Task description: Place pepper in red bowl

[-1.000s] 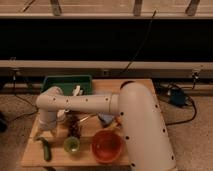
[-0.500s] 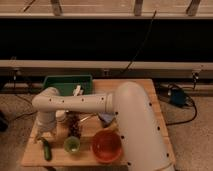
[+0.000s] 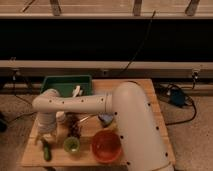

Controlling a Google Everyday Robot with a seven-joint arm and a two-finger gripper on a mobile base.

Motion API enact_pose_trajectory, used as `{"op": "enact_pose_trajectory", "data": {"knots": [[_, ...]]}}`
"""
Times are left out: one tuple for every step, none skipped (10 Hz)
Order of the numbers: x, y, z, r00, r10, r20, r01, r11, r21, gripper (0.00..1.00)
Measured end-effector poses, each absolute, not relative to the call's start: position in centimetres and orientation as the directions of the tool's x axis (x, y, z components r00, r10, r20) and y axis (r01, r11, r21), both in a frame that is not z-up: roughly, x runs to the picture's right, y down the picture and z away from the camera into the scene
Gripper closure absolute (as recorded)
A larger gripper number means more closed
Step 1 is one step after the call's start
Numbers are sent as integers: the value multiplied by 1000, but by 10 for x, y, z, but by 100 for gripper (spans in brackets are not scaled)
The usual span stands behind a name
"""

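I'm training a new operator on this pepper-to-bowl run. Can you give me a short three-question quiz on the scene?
1. True or false: the pepper already lies in the red bowl.
2. Where is the gripper? A) over the green tray B) just above the pepper C) inside the red bowl
3. What stands between the pepper and the red bowl?
Key: 1 false; 2 B; 3 the small green cup.

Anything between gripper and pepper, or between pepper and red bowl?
The gripper hangs just above the pepper, with nothing visible between them. A small green cup stands between the pepper and the red bowl; the carry probably has to go over it.
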State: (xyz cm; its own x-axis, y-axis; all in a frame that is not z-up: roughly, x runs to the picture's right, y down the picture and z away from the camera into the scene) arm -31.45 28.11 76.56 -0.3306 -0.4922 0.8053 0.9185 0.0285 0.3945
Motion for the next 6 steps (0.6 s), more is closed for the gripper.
{"op": "enact_pose_trajectory", "data": {"knots": [[-313,283,766,-328,-488,809,920,30,391,50],[-312,284,767,-328,-484,811,921,28,389,57],[-312,285,767,-327,-481,813,921,29,388,67],[-312,285,766,-326,-479,815,922,29,386,78],[-311,286,766,-325,-478,816,923,28,384,88],[-309,286,766,-321,-477,818,925,28,380,97]]}}
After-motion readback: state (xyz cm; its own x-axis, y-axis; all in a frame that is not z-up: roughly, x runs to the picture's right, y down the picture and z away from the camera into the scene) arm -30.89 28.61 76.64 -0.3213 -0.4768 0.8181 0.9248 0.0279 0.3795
